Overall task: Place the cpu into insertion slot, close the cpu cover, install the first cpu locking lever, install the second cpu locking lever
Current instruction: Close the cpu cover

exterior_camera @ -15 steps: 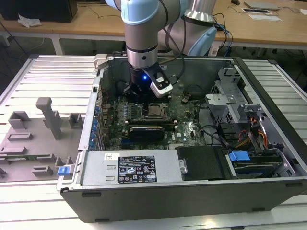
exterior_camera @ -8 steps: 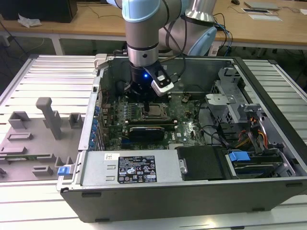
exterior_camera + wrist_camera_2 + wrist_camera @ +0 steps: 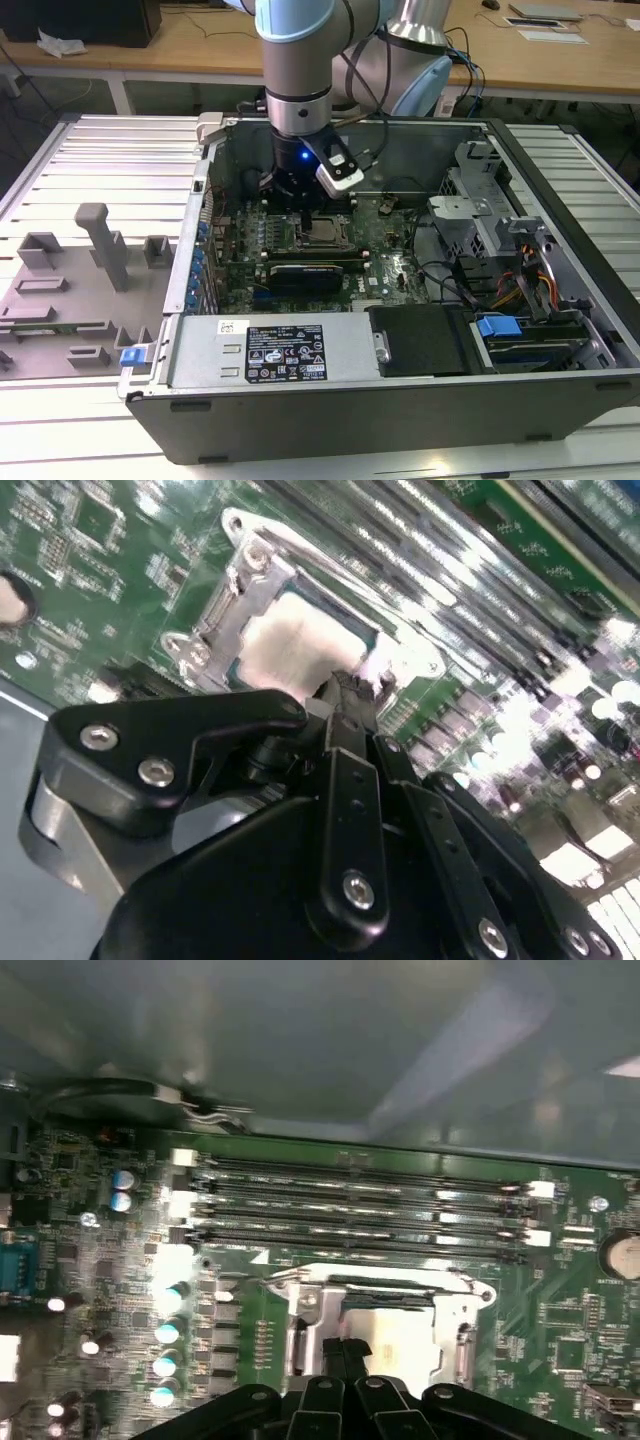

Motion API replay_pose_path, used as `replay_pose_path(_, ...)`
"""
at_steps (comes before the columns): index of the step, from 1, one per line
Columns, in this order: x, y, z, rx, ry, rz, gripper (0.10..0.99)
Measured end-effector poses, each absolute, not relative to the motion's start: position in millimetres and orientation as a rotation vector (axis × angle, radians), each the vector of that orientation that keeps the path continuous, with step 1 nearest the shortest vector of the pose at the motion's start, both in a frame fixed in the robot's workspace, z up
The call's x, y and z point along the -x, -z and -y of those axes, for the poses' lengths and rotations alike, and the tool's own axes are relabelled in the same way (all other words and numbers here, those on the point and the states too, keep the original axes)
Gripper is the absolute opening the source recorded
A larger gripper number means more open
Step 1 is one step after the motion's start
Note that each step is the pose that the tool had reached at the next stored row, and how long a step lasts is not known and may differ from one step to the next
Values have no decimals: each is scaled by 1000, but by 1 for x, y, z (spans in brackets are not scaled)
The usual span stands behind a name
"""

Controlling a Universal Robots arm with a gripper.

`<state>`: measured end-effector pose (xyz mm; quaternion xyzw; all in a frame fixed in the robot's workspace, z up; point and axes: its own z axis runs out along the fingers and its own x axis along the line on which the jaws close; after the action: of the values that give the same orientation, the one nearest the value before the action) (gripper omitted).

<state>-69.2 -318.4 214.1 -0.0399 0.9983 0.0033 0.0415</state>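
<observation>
As the work stands now: seating the chip and closing the cover both look done. The two lever steps cannot be confirmed.
Chip (image 3: pixel 295 645): one, pale-topped, lying flat inside the socket (image 3: pixel 322 232) and square to its rim in both wrist views.
Socket: one, set in the green board (image 3: pixel 560 1360) inside the open computer case (image 3: pixel 400 420).
Cover (image 3: pixel 455 1310): one silver frame, lying down on the socket around the chip. The chip's top shows through its cut-out middle, so it is judged closed.
Levers: the thin metal parts along the socket's sides are too blurred to count. Latched or free cannot be told, so both lever steps are judged outstanding.
Claw (image 3: pixel 345 688): one, directly above the socket, with its tips low over one edge of the chip. The fingers are drawn together and nothing is seen between them. Whether the tips touch the chip or the cover cannot be told.
Memory slots (image 3: pixel 350 1205): four long dark slots, side by side, just beyond the socket.
Black ribbed block (image 3: pixel 305 272): one, just beside the socket on the same board.
Round battery (image 3: pixel 620 1255): one, on the board well apart from the socket.
Grey holders (image 3: pixel 105 240): several, standing on the ribbed worktop (image 3: pixel 100 150) outside the case. They are well apart from the socket, toward the exterior view's left.
</observation>
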Motion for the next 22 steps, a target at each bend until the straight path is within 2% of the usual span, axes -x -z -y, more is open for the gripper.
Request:
replay_pose_path(6, 51, -214, 318, 123, -6, -3057, 106)
replay_pose_path(16, 51, -245, 318, 123, -6, -3057, 106)
replay_pose_path(22, 50, -245, 318, 124, -7, -3087, 106)
